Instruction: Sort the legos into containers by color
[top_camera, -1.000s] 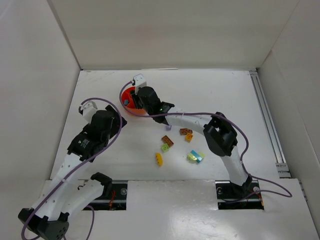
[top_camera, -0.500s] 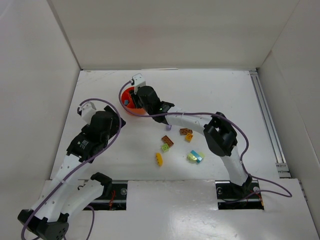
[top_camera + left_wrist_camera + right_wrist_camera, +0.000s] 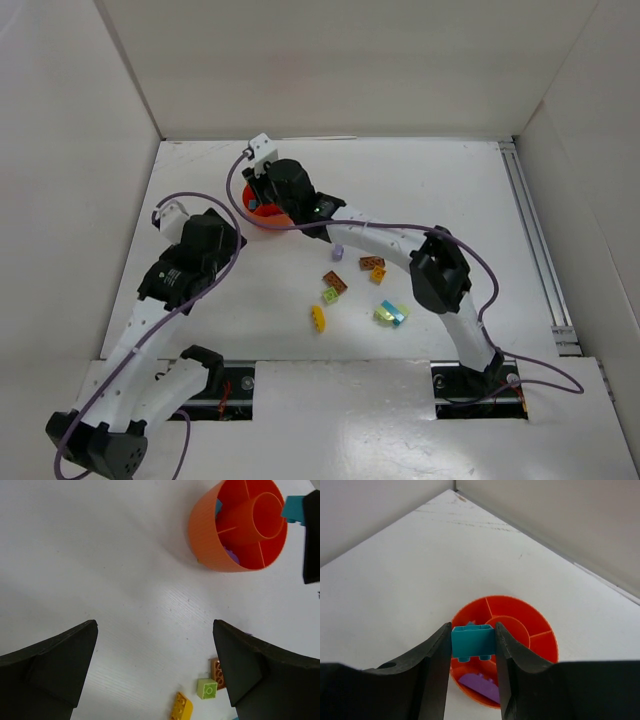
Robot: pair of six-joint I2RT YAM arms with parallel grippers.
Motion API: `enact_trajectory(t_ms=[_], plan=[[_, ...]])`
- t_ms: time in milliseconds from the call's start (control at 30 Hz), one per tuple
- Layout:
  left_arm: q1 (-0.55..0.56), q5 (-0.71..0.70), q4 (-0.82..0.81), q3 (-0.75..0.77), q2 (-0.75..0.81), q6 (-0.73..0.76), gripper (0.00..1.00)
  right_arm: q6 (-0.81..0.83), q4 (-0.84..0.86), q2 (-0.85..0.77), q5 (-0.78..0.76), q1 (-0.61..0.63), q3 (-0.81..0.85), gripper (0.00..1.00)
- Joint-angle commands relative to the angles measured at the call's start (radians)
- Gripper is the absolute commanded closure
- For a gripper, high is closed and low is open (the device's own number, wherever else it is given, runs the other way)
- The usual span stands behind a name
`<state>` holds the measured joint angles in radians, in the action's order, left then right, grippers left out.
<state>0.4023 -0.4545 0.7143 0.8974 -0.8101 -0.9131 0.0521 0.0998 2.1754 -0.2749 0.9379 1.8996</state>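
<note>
dish [image 3: 260,212]: partly hidden under right arm [image 3: 292,188] | purple brick [image 3: 479,684]: seemingly partly behind fingers [image 3: 434,680] | yellow brick [image 3: 181,707]: cropped by bottom edge

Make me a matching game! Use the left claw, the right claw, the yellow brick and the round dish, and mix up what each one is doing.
Things:
1. left gripper
2. right gripper
3. yellow brick
4. round dish

States:
A. has a purple brick inside
B. lies on the table, outside the dish
C. open, holding nothing
D. pinching a teal brick

Pairs: 1-C, 2-D, 3-B, 4-A
</note>
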Motion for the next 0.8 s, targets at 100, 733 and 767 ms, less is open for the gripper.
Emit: enact_trajectory(t_ms=[100,733,767], plan=[[-0.195,0.147,-0.088,0.040,-0.023,0.112,0.01,0.043,0.001,0.078,0.034,0.009,0.131,0.86],[-0.373,0.258,-0.161,0.049,-0.049,0.229,0.01,0.077,-0.018,0.136,0.043,-0.010,0.222,0.86],[-0.373,0.258,-0.161,0.049,-0.049,0.229,0.01,0.077,-0.018,0.136,0.043,-0.010,0.222,0.86]])
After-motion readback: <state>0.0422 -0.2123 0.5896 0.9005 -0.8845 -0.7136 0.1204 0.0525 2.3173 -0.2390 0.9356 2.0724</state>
